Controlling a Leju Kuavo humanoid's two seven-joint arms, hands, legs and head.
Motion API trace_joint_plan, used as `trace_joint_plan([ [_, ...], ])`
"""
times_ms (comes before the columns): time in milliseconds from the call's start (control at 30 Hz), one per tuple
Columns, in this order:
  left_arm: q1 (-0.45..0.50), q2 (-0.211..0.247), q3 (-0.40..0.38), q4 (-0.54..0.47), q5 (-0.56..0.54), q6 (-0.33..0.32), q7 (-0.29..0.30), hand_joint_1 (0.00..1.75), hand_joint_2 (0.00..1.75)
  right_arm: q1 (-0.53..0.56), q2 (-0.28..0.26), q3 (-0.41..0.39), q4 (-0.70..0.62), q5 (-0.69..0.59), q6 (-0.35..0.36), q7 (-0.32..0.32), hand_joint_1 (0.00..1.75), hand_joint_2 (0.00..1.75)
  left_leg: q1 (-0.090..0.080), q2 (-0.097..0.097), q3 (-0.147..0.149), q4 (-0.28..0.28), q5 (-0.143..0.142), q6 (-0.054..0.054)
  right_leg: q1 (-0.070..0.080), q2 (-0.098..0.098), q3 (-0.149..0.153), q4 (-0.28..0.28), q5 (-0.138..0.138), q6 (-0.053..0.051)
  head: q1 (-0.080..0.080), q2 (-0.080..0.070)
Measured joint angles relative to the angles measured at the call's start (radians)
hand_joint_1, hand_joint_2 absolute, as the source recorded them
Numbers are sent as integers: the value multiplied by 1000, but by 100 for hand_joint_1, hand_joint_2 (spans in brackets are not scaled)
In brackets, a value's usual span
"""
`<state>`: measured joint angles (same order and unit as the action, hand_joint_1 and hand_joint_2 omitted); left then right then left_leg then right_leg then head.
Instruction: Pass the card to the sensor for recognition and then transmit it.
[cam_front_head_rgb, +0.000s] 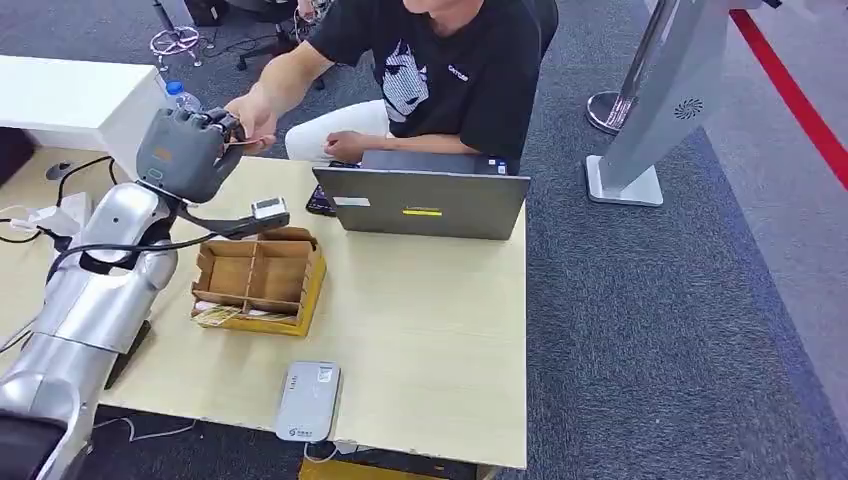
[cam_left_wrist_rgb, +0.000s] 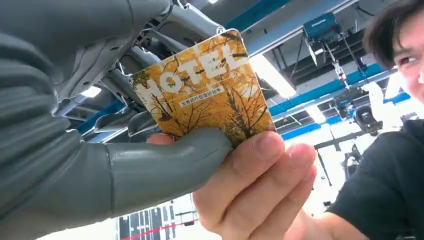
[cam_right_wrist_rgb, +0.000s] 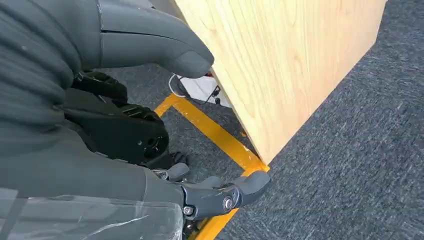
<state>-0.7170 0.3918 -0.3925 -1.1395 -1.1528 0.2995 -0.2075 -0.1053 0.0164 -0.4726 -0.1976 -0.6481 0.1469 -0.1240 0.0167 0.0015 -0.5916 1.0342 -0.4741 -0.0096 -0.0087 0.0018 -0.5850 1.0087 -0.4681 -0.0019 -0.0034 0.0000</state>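
Head view: the robot's left hand (cam_front_head_rgb: 185, 150) is raised above the far left corner of the table (cam_front_head_rgb: 430, 330), meeting a seated person's hand (cam_front_head_rgb: 250, 115) that reaches in from beyond the far edge. Left wrist view: the hotel key card (cam_left_wrist_rgb: 205, 90), printed with yellow-leaved trees and the word HOTEL, is pinched between the left hand's (cam_left_wrist_rgb: 75, 125) grey thumb (cam_left_wrist_rgb: 165, 162) and its darker fingers behind the card; the person's fingers (cam_left_wrist_rgb: 260, 170) grip the same card at its lower edge, touching the thumb. The card is thus held by both parties at once, in the air over the table's far left corner. On the table, a divided cardboard box (cam_front_head_rgb: 258, 280) sits left of centre, a grey card reader (cam_front_head_rgb: 308, 400) lies at the near edge, and an open laptop (cam_front_head_rgb: 420, 200) stands at the far edge before the person. Right wrist view: the right hand (cam_right_wrist_rgb: 125, 150) hangs beside the table's wooden side panel (cam_right_wrist_rgb: 290, 65) above grey carpet (cam_right_wrist_rgb: 360, 165), fingers loosely apart and grasping nothing.
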Motion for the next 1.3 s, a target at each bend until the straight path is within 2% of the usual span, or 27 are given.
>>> trace_joint_plan([
  [33, 4, 1, 0, -1, -4, 7, -2, 17, 175, 0, 0, 0, 0, 0, 0, -1, 0, 175, 0, 0, 0, 0, 0, 0, 0, 0, 0, 0, 0, 0, 0, 0],
  [67, 7, 2, 0, -2, -6, 12, -2, 0, 175, 0, 0, 0, 0, 0, -1, -2, 0, 175, 0, 0, 0, 0, 0, 0, 0, 0, 0, 0, 0, 0, 0, 0],
  [500, 87, 23, 24, -55, -31, 79, -2, 0, 175, 2, 0, 0, 0, 0, -1, -4, 0, 175, 0, 0, -1, 0, 0, 0, 0, 0, -1, 0, 0, 0, 0, 0],
  [633, 138, 31, 40, -103, -35, 115, -6, 0, 175, 5, 0, 0, 0, -5, -1, -8, 0, 175, 0, 1, 0, 0, 0, 0, 0, 0, -1, 0, 0, 0, 0, 0],
  [767, 236, 31, 60, -195, -42, 142, -27, 0, 175, 14, 0, -4, 0, -16, 4, -16, 0, 175, 0, 1, 0, 0, -1, 0, 0, 1, -1, 0, -1, 0, 0, 0],
  [933, 447, 29, 60, -346, -128, 167, -45, 0, 175, 32, 0, -26, 0, -41, 17, -27, 0, 175, -1, 2, 0, 0, -3, 0, -1, 2, -1, -1, -2, 0, 0, 0],
  [1067, 556, 13, 11, -404, -210, 170, -37, 0, 175, 40, -5, -54, 0, -66, 16, -25, 0, 175, -1, 2, 0, 0, -4, 1, -1, 1, -1, -2, -4, 2, 0, 0],
  [1200, 571, -21, -71, -413, -233, 146, -4, 0, 175, 40, -17, -76, -1, -77, 17, -15, 0, 175, -1, 2, 0, 0, -4, 2, -1, 1, 0, -2, -3, 2, 0, 0],
  [1300, 579, -29, -98, -415, -227, 141, 8, 0, 175, 42, -19, -87, -1, -76, 17, -16, 0, 175, -1, 2, 0, 0, -4, 2, -1, 1, 0, -2, -2, 1, 0, 0],
])
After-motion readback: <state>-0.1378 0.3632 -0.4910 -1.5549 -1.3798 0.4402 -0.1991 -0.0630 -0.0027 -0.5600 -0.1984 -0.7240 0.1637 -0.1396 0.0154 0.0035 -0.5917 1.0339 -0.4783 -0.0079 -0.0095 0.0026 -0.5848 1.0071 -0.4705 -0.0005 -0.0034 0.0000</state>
